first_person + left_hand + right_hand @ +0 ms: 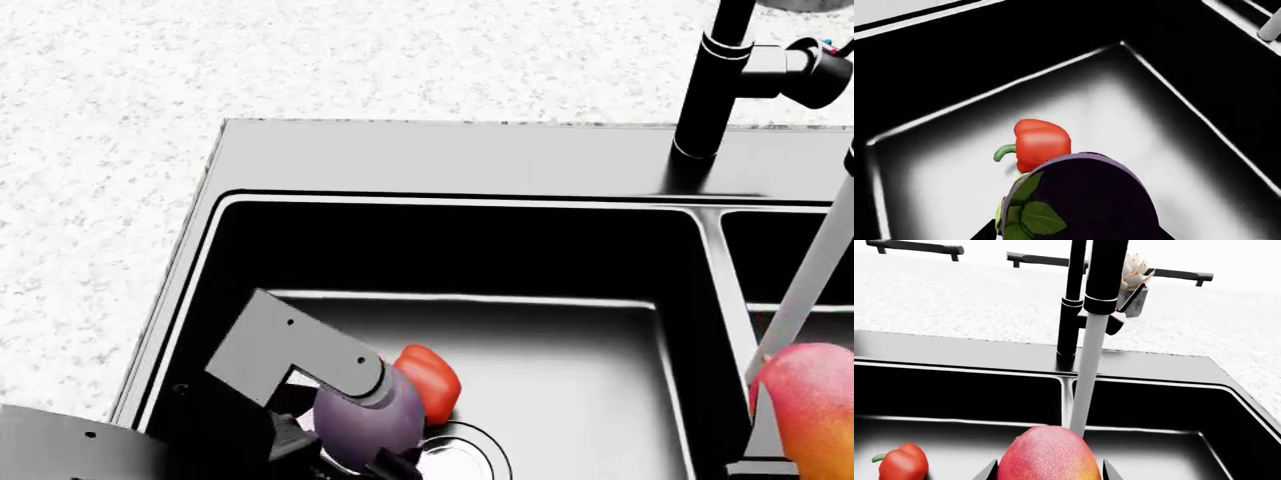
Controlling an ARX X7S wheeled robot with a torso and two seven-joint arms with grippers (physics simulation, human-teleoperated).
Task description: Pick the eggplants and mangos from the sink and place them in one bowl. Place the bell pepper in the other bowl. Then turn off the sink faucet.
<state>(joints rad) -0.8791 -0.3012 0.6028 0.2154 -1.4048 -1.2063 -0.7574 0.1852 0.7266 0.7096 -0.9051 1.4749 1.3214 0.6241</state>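
The dull purple eggplant (1087, 200) with green leaves sits between the jaws of my left gripper (1074, 236), which is shut on it, low in the left basin of the black sink (441, 160). From the head it shows as the eggplant (368, 412), with the red bell pepper (430, 381) right beside it on the basin floor. My right gripper (1049, 473) is shut on the red-to-yellow mango (1049, 452), held above the basin near the centre divider. Behind stands the black sink faucet (709, 80) with its side lever (805, 70); water (1087, 375) streams down just behind the mango. No bowl is in view.
A round silver drain (465, 456) lies by the eggplant. Speckled white counter (134, 120) surrounds the sink. A small potted plant (1135, 275) stands behind the faucet, and dark cabinet handles (917, 248) show along the back.
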